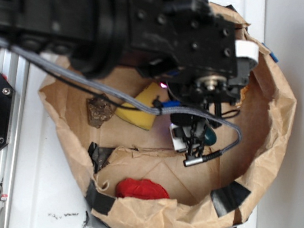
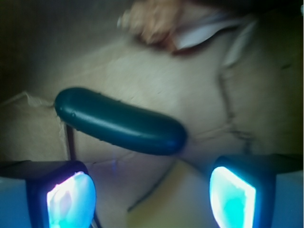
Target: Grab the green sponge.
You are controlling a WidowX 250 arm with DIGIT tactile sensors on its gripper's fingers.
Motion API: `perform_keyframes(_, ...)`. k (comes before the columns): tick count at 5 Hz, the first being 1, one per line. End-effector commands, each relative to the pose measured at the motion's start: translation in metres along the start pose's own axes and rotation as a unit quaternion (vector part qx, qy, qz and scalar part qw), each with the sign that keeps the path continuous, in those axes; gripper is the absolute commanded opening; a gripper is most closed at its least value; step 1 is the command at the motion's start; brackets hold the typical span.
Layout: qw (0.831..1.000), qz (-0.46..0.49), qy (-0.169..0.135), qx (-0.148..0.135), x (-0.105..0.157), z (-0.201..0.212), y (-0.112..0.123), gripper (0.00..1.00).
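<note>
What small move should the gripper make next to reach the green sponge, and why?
Probably a short sideways shift toward the green sponge, before any descent. The gripper is open and holds nothing, and the wrist view shows the dark green cucumber-shaped sponge ahead of the fingers. In the exterior view the yellow block lies apart from it, nearer the brown lump.

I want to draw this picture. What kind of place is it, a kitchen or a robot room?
Probably a robot test bench, not a kitchen: a black robot arm on a white table reaches into a taped-up brown paper bag holding the green sponge and a red cloth.
</note>
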State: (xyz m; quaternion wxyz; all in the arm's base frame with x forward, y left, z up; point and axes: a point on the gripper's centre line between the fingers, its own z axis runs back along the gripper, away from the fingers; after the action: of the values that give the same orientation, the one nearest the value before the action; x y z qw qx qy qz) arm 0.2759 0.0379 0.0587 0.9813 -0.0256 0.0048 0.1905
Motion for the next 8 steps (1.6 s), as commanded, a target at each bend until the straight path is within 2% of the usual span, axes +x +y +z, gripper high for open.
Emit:
perform_keyframes(1, 1.0, -0.011, -0.006, 0.017, -0.014, -0.004, 0.009, 1.0)
perform_keyframes(2, 1.0, -0.016, -0.008, 0.015, -0.025, 0.004, 0.01, 1.0)
perform_keyframes(3, 1.0, -0.009, -0.028, -0.005, -0.026, 0.022, 0.011, 1.0)
perform_keyframes(4, 0.997, 0.027, -0.066, -0.013, -0.023, 0.044, 0.017, 1.0)
perform_keyframes(5, 0.997, 0.055, -0.052, -0.015, -0.026, 0.041, 0.021, 1.0)
perform_keyframes(6, 0.99, 0.111, -0.076, -0.051, -0.023, 0.025, 0.027, 1.0)
perform_keyframes(8, 0.989, 0.121, -0.068, -0.057, -0.021, 0.019, 0.023, 1.0)
